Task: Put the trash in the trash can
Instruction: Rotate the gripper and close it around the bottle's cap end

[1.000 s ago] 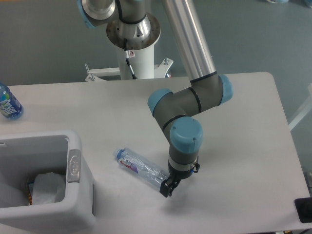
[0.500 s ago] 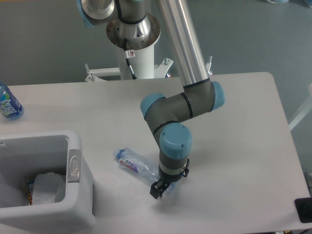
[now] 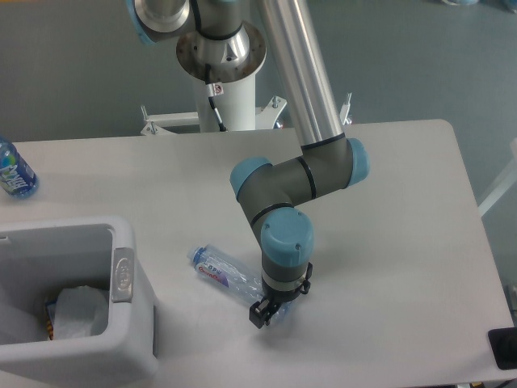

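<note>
I have the gripper [image 3: 266, 313] down at the lower centre of the frame, right at the base end of the crushed bottle [image 3: 229, 276], which lies on the table [image 3: 404, 242] with its cap end pointing toward the upper left. The fingers are parted, not closed on the plastic; they are small and dark against it. The wrapper [image 3: 79, 311] is already inside the trash can [image 3: 121, 323] at the lower left (so the bottle looks like the last piece).

To do this step well, I would want the fingers straddling the bottle's body, not just its tip, then close firmly, since crushed clear plastic tends to give and slip. After that, lift straight up high enough to clear the thick rim before carrying it left over the opening.

Compared with half a second ago, the wrist has shifted only slightly, settling a touch lower; a full second ago it stood further right. The bottle has not moved.
</note>
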{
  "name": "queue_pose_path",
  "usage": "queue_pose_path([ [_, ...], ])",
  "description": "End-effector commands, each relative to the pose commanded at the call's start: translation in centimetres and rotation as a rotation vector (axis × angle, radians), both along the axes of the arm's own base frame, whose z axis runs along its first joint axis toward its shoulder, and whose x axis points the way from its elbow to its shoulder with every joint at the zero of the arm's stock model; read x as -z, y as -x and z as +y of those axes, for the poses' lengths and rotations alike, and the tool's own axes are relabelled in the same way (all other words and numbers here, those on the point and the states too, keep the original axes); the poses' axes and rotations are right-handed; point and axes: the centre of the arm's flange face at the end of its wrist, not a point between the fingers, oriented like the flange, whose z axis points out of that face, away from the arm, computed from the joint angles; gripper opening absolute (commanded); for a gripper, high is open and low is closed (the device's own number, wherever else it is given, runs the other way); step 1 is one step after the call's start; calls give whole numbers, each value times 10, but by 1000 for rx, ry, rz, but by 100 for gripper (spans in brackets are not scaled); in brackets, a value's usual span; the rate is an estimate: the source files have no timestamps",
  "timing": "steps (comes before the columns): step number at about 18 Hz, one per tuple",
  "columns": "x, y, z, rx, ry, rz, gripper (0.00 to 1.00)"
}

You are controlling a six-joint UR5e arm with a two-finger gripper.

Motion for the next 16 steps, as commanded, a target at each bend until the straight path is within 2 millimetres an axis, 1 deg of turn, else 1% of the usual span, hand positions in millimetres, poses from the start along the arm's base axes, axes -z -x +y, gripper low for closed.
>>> queue_pose_path([
  [4, -2, 0, 0, 0, -2, 2, 70],
  [7, -3, 0, 0, 2, -3, 3, 63],
  [8, -4, 0, 0, 2, -4, 5, 62],
  [9, -5, 0, 0, 2, -5, 6, 58],
  [16, -16, -1, -1, 7, -14, 18, 55],
])
